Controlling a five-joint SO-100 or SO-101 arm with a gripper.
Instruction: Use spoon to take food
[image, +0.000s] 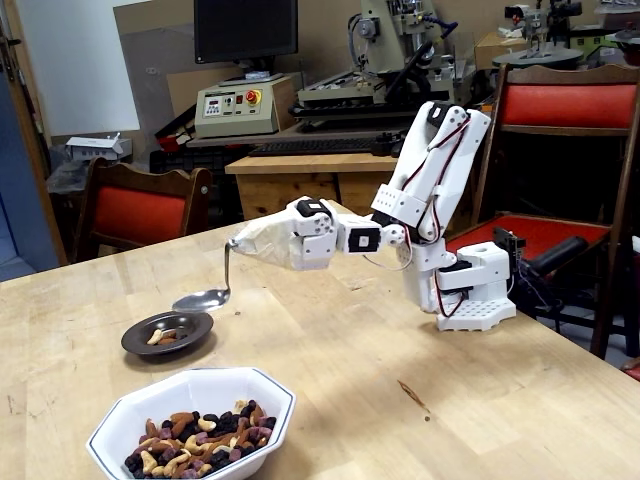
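Gripper was wrapped in beige tape at the tip; the jaws were clamped shut. The spoon was bound into that tape by its handle top. The handle dropped down from the taped end, thin and bent, and the oval bowl hung low, tipped roughly level, facing left in the fixed view. The spoon bowl sat just above the right rim of the small dark dish, apparently not touching it. Couldn't tell whether anything was in the spoon bowl; it read shiny and bare.

The dark dish held a couple of tan nuts and a dark bit, near its centre.

The main food sat in the white octagonal bowl at the bottom of the frame, nearer the camera than the dish and well apart from the spoon. Mix of tan curved nuts and dark purple, black and brown pieces, filling the bowl floor.

The arm reached left from its white base, which stood on the wooden table toward the right side. Red-seated wooden chairs stood behind the table, with a bench of machines further back.
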